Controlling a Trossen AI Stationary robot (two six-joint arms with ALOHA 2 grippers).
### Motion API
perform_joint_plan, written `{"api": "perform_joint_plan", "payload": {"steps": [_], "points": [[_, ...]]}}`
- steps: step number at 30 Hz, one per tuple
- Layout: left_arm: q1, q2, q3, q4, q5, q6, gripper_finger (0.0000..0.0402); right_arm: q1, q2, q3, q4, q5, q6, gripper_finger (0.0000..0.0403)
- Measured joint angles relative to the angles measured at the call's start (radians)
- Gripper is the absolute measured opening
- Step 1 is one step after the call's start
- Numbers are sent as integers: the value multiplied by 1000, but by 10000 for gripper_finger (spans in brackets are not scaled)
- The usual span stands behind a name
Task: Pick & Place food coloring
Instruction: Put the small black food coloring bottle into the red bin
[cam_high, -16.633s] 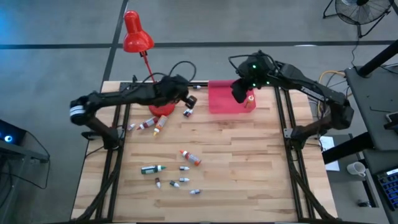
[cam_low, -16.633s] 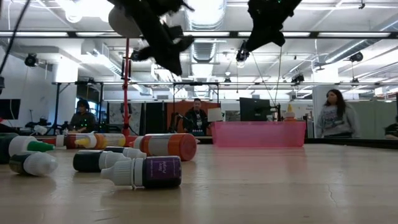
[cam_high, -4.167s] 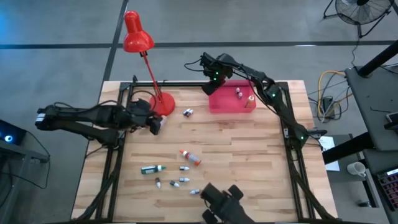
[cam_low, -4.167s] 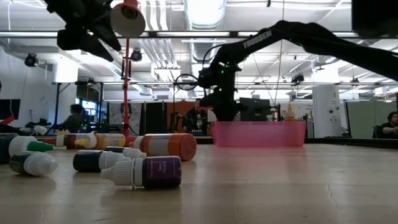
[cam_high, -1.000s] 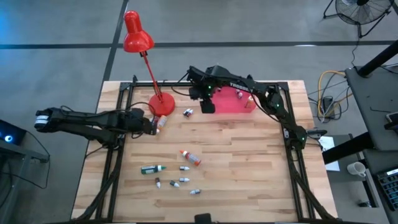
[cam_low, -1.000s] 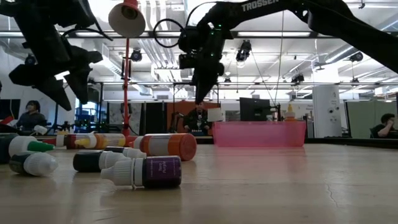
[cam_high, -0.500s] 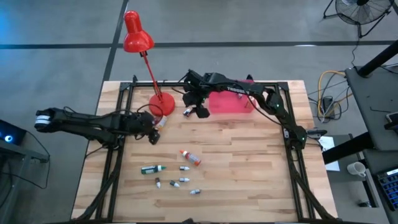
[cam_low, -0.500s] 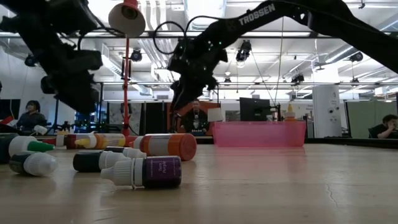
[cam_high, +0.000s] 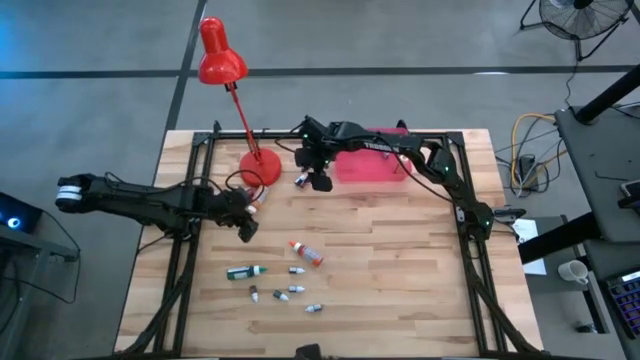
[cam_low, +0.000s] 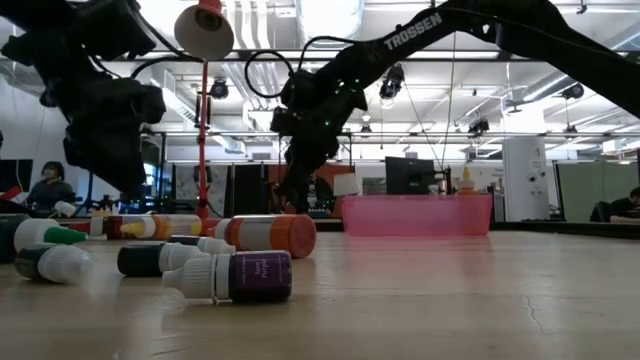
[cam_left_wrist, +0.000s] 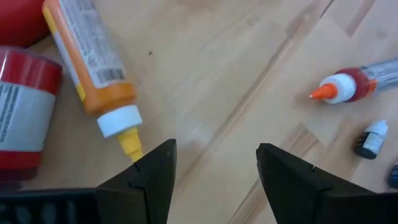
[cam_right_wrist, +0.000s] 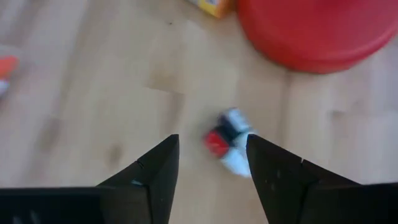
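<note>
Wooden table (cam_high: 400, 260), largest, carrying everything. Pink tray (cam_high: 375, 165) at the far edge, a couple of bottles apparently inside. Red lamp base (cam_high: 262, 168) just beside it.

Right end effector (cam_high: 320, 181) low over the table between lamp base and tray, fingers spread, nothing held. Small red-and-white bottle (cam_right_wrist: 227, 144) lying on its side just ahead of the fingertips, centred in the gap, long axis at a slant to the fingers; seen from above at (cam_high: 301, 181), touching another small bottle. Probably the next pick, right arm by far the nearer.

Left end effector (cam_high: 246, 228) near the lamp base, fingers spread and empty; orange bottle (cam_left_wrist: 93, 68) lying just off one fingertip, yellow tip toward it.

Remaining food coloring (cam_high: 285, 280) scattered nearer the front edge, well apart from both arms.
</note>
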Motion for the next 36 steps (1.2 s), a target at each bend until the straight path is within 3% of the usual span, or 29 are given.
{"api": "perform_joint_plan", "payload": {"steps": [3,6,10,13,18,21,27,36], "points": [[0,0,2,-18,0,-12,195,-1,6,-1,8,55,-95,174],[0,0,12,-18,0,-39,195,-3,7,-10,5,56,-70,170],[2,0,35,-17,-4,-83,195,2,-11,37,-119,60,314,164],[23,6,54,-10,-5,-71,195,7,-54,92,-257,13,441,159],[130,76,112,74,8,68,195,33,-120,98,-431,4,387,151],[207,157,180,86,22,121,195,42,-186,72,-479,51,369,145],[300,363,327,84,22,181,195,42,-334,-91,-464,113,395,135],[336,672,549,63,9,217,162,45,-660,-501,-257,139,511,127]]}}
